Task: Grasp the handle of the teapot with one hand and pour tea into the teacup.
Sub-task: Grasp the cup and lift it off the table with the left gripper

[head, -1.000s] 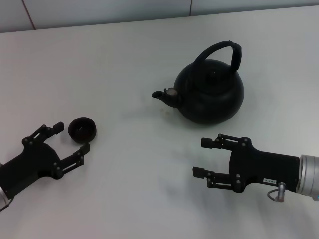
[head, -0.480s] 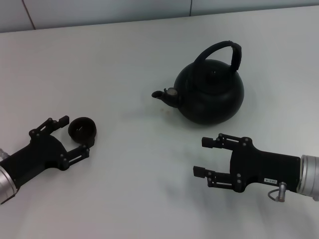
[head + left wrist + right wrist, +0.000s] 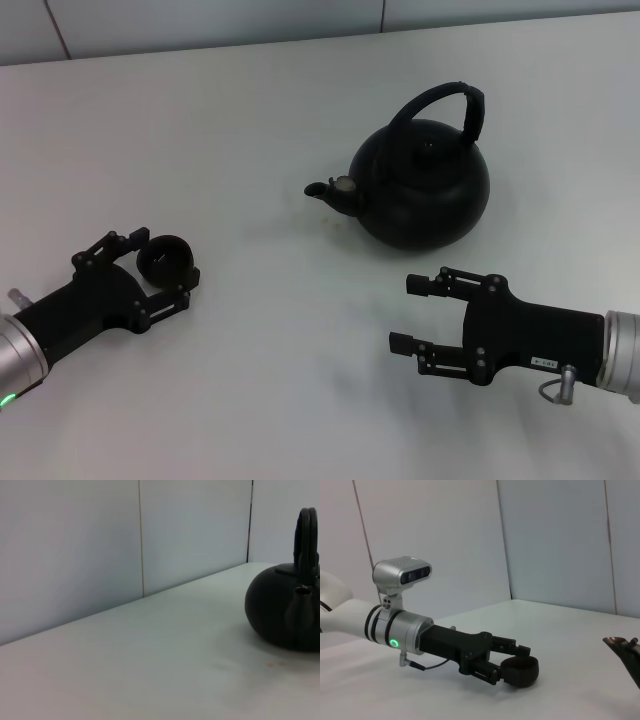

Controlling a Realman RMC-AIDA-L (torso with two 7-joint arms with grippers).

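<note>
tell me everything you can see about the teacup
The teacup is a tiny, round, handleless bowl, dark brown-black with a matte look. It stands upright on the white table, on the robot's left, well apart from the teapot. The head view shows nothing discernible inside it. The left gripper has its open fingers on either side of the cup, close around it; whether they touch it cannot be told. The right wrist view shows the same.

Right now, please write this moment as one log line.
left gripper: open around teacup | right gripper: open, idle near teapot | handle: ungrasped
</note>
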